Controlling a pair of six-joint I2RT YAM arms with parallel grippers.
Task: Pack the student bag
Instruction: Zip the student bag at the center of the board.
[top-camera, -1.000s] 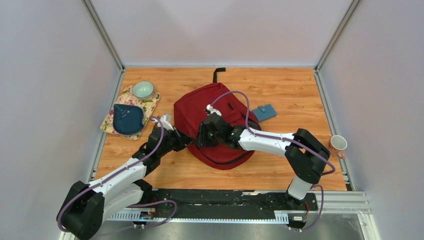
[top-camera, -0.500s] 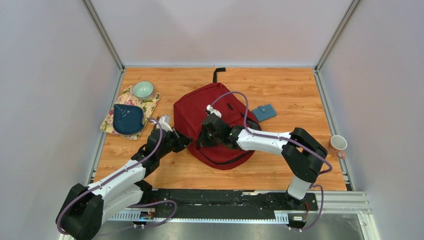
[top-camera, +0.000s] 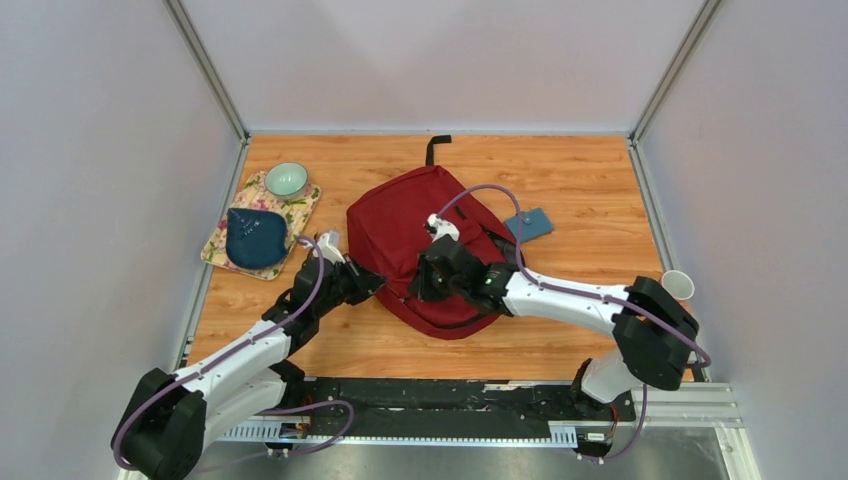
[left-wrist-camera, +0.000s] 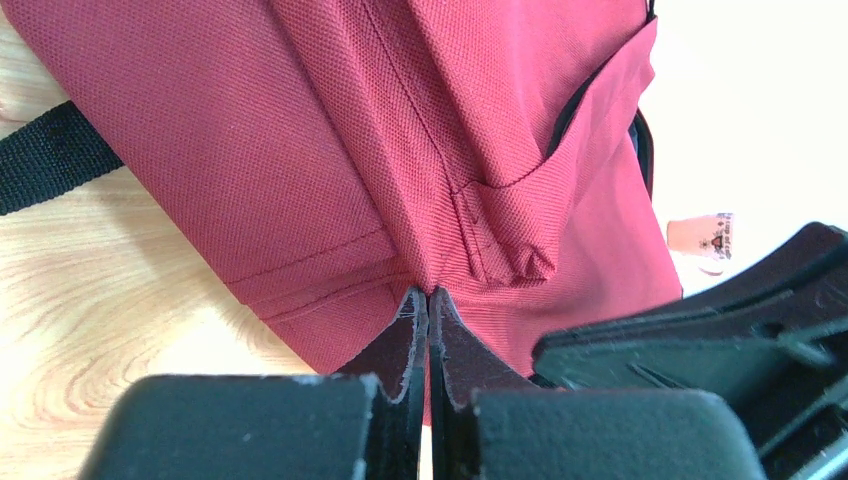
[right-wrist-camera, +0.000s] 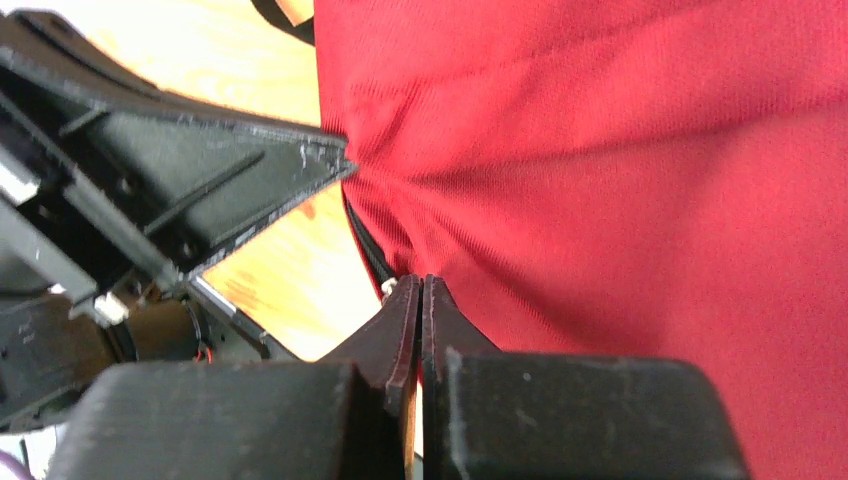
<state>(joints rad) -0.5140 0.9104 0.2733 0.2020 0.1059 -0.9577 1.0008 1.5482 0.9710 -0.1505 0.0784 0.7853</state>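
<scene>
Wooden tabletop (top-camera: 560, 180) carries the student bag (top-camera: 400, 225) — I see my left gripper (left-wrist-camera: 428, 295) pinching its red edge fabric, right gripper (right-wrist-camera: 420, 285) pressed together at the black zipper (right-wrist-camera: 365, 240).

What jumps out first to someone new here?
The dark red student bag fills the table's middle. Both claws are shut on its near-left edge: the left claw pinches fabric, the right claw nips the zipper line. A blue dish lies on a floral mat, far left.
</scene>
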